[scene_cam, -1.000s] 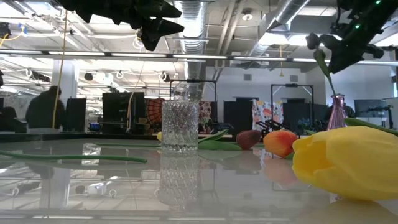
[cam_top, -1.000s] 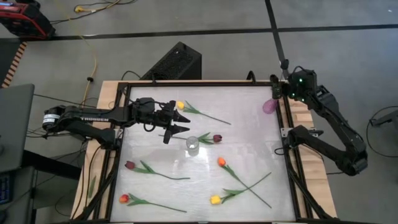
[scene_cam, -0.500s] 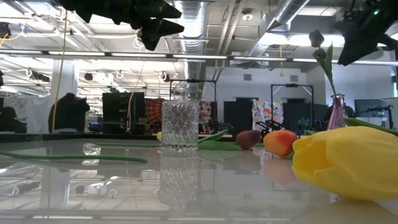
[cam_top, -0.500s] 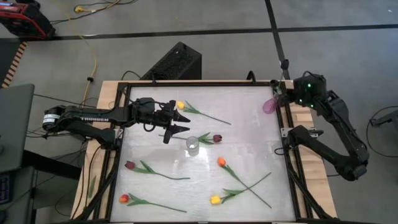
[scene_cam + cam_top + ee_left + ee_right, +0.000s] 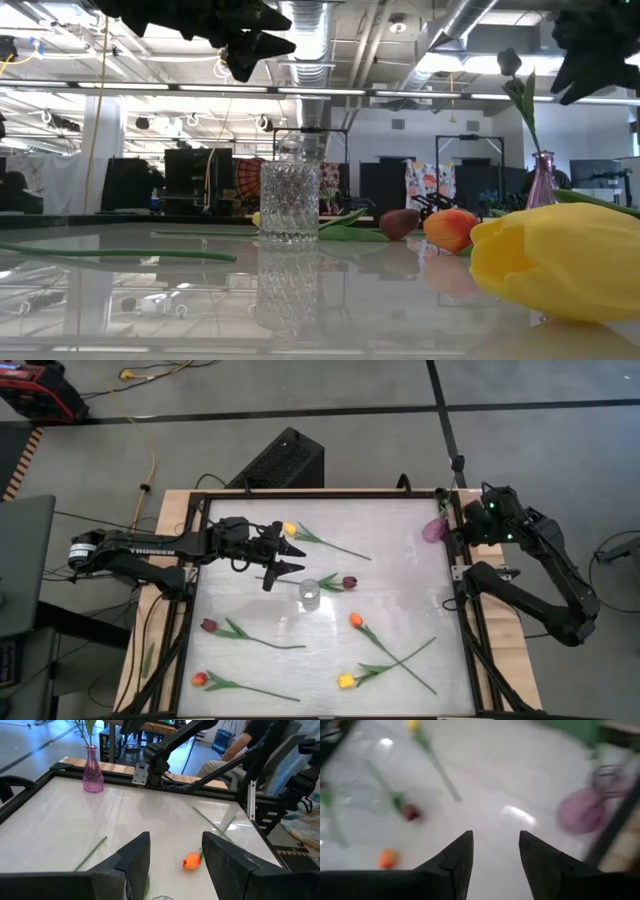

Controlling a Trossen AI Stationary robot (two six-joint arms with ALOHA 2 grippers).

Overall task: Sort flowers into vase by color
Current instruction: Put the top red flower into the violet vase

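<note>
Several tulips lie flat on the white table: a yellow one (image 5: 289, 528), a maroon one (image 5: 349, 582) by the clear glass vase (image 5: 309, 592), a dark red one (image 5: 208, 626), an orange one (image 5: 356, 620), a red-orange one (image 5: 199, 680) and a second yellow one (image 5: 346, 681). A dark tulip (image 5: 510, 62) stands with its stem in the pink vase (image 5: 433, 530). My left gripper (image 5: 297, 558) hangs open above the table between the yellow tulip and the clear vase. My right gripper (image 5: 462, 528) is open, just right of the pink vase, touching nothing.
A black frame (image 5: 300, 491) runs around the table edge. In the low view the clear vase (image 5: 289, 200) stands mid-table and a yellow tulip head (image 5: 560, 260) lies close to the camera. The right arm's base (image 5: 480, 575) sits at the right edge. People sit beyond the table.
My right gripper has moved to just right of the pink vase. The dark tulip has stayed standing in the pink vase, free of the fingers.
</note>
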